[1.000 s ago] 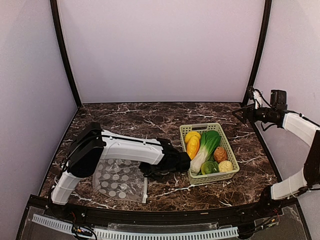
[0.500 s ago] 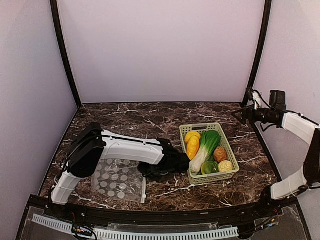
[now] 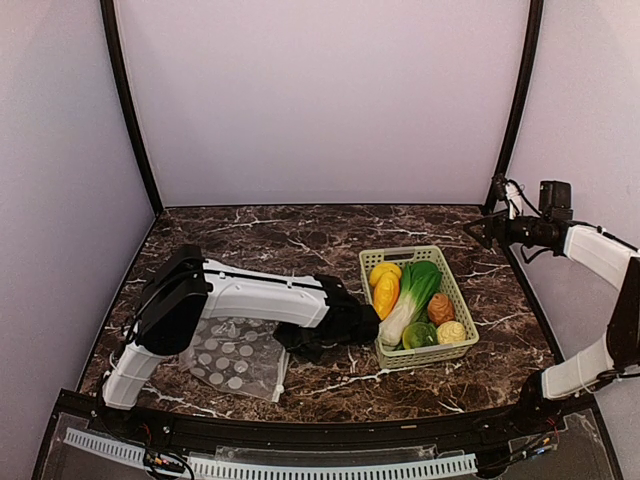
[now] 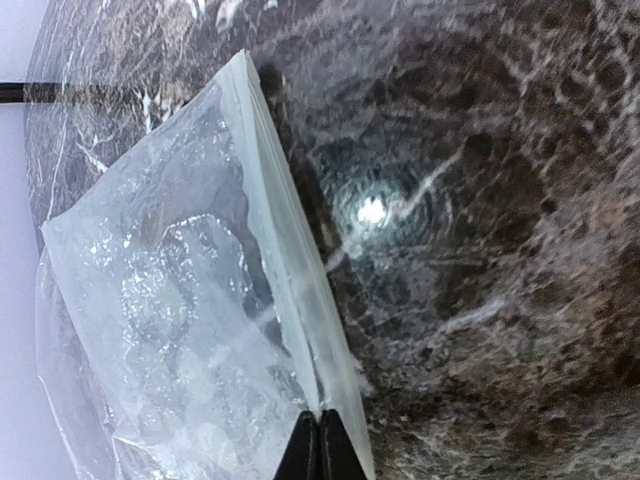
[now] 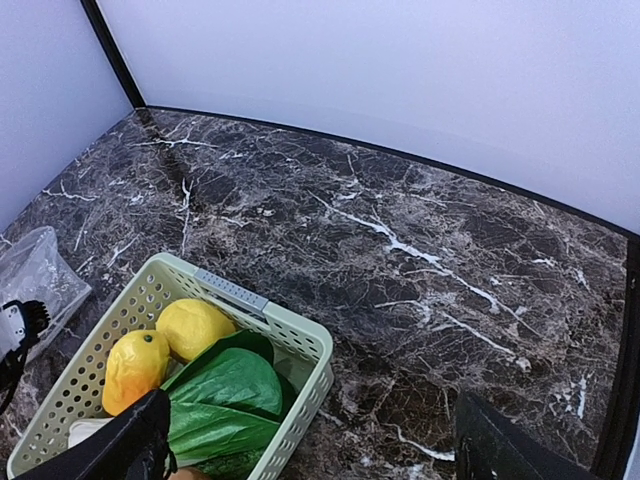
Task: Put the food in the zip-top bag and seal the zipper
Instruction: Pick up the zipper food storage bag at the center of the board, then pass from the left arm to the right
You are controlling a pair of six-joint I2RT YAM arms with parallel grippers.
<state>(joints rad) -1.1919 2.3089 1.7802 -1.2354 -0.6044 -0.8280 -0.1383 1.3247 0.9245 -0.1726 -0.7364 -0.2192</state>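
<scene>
Nearest the bases, the left hand (image 4: 320,452) is pinched tight on the zipper (image 4: 290,285) edge of the zip-top bag (image 3: 230,362), which lies on the bench (image 3: 300,240) at the left, probably to lift that lip and open the mouth. Just to its right the food (image 3: 415,287) sits together in the green basket (image 3: 430,357), none bagged yet. Farthest off, the right hand (image 3: 478,232) hangs raised at the right corner, fingers spread wide and empty, likely parked clear of the work.
</scene>
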